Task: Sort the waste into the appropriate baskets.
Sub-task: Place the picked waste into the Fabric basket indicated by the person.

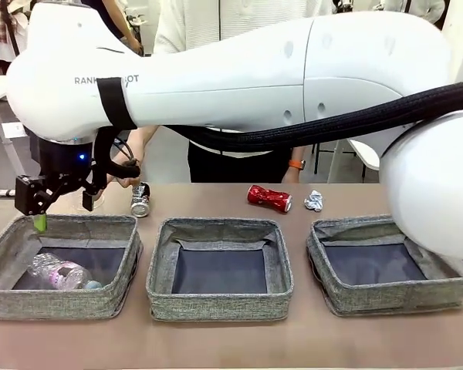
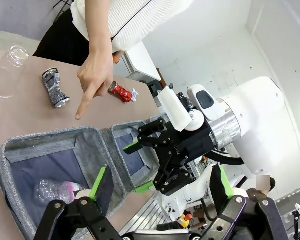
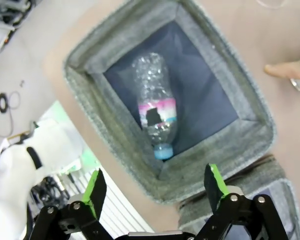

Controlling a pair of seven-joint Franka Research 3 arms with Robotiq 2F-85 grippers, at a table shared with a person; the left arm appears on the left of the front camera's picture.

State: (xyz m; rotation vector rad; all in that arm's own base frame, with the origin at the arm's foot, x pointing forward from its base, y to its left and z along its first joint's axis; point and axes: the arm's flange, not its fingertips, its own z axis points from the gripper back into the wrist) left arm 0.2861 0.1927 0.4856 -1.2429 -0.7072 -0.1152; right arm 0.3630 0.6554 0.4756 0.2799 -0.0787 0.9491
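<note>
On the counter (image 1: 216, 339), the right hand (image 3: 155, 172) hangs over the left basket (image 1: 62, 299) with its fingers wide apart, gripping nothing, directly above the clear plastic bottle (image 3: 157, 117) lying on the basket's dark bottom. The left hand (image 2: 160, 170) is likewise spread and empty. Farther across the counter are the clear cup (image 2: 9, 70), crushed dark can (image 1: 140, 200), crushed red can (image 1: 268, 197) and paper ball (image 1: 314, 201), a person's finger (image 2: 82, 112) pointing down beside the dark can.

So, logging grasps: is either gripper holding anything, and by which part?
Nothing held: left gripper and right gripper are open; the bottle lies in a basket.
</note>
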